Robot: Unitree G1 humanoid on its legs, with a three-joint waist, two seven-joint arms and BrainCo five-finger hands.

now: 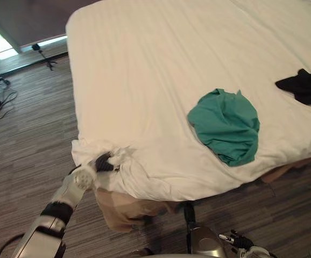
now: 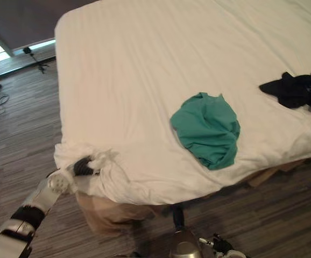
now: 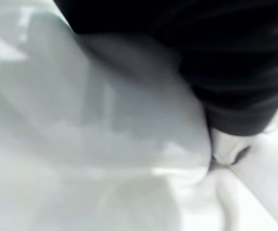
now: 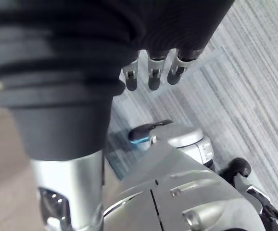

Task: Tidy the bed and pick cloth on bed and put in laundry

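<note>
Bed (image 1: pixel 145 70): takes up most of both eye views and is covered by a white sheet (image 1: pixel 161 161) that lies mostly smooth. It stands on a grey striped floor (image 1: pixel 26 150).

Near left corner of the bed: the sheet is bunched into a knot of folds (image 1: pixel 131 169), and the tan base (image 1: pixel 128 209) of the bed shows underneath it.

Green cloth (image 1: pixel 225 124): crumpled in a rounded heap on the sheet, close to the near edge and toward my right side. It touches neither hand.

Black cloth (image 1: pixel 306 86): smaller, also crumpled, lying on the sheet farther right at the border of the view, well apart from the green one.

Left hand (image 1: pixel 103 162): the arm reaches up from the lower left, and the hand's dark cover is pushed into the bunched corner. In the left wrist view, white fabric presses right against the cover. I cannot tell whether this hand is open or closed on the sheet.

Right hand (image 4: pixel 153 72): hangs low over the floor beside the robot. Its fingers (image 4: pixel 131 79) are loose and carry nothing.
</note>
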